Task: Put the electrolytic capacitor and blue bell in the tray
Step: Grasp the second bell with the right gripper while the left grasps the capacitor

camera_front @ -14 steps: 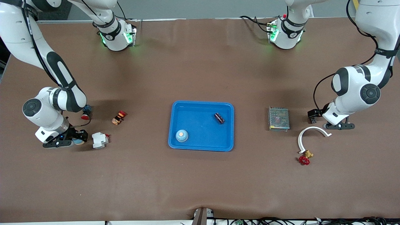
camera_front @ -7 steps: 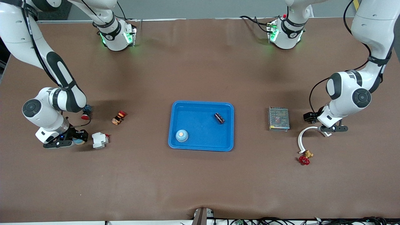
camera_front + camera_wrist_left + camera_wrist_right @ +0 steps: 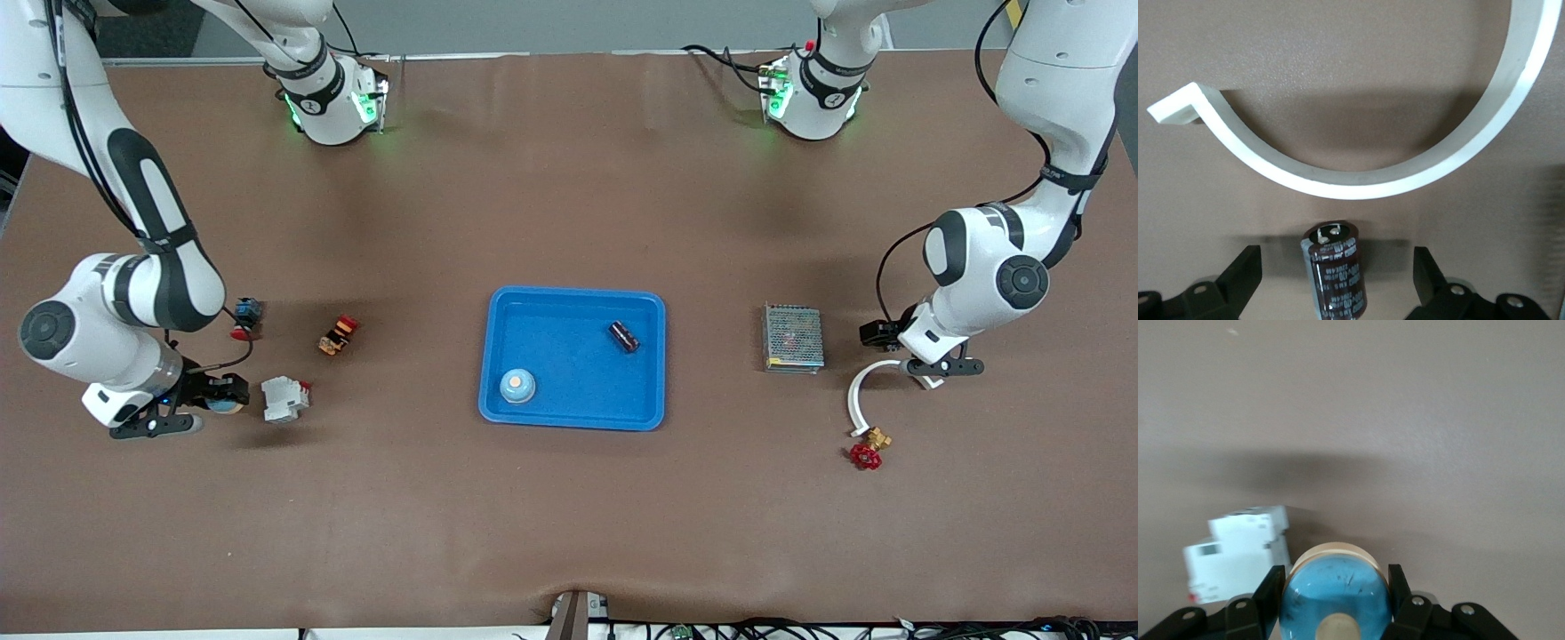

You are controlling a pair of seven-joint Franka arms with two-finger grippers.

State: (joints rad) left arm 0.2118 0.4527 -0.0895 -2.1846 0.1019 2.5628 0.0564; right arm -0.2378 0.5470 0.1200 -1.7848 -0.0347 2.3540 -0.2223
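The blue tray (image 3: 498, 356) lies mid-table with a blue bell (image 3: 516, 386) and a dark capacitor (image 3: 624, 336) in it. My right gripper (image 3: 213, 402) is shut on a second blue bell (image 3: 1336, 597), low over the table next to a white breaker (image 3: 284, 399). Its fingers (image 3: 1269, 587) press the bell's sides. My left gripper (image 3: 942, 365) is open at the end of a white curved piece (image 3: 855, 391). In the left wrist view a second dark brown capacitor (image 3: 1335, 270) sits between the spread fingers (image 3: 1245, 270), touched by neither. The front view hides it.
A silver mesh box (image 3: 792, 337) lies between the tray and the left gripper. A red valve (image 3: 865, 456) lies by the white curved piece (image 3: 1358, 180). A red-yellow button (image 3: 338, 334) and a red-blue part (image 3: 244, 319) lie near the white breaker (image 3: 1238, 560).
My left arm has moved down, and its gripper now sits over the end of the white curved piece. My right arm has swung outward toward its end of the table, still holding the bell.
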